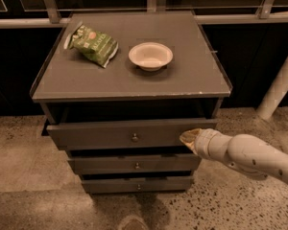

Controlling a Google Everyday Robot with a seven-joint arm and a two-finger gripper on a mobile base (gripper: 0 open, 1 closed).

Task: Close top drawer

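Observation:
The top drawer [110, 134] is a dark grey front panel with a small round metal knob [134, 137] at its centre. It stands pulled out a little from the cabinet, with a dark gap above it. My gripper [188, 137] reaches in from the right on a white arm and its tip touches the right part of the drawer front, right of the knob. Two shorter drawer fronts [134, 164] sit below it.
On the cabinet top [192, 80] lie a green snack bag [93, 44] at the left and a white bowl [150, 56] near the middle. A white post [278, 87] stands at the right. A railing runs behind the cabinet. The floor is speckled stone.

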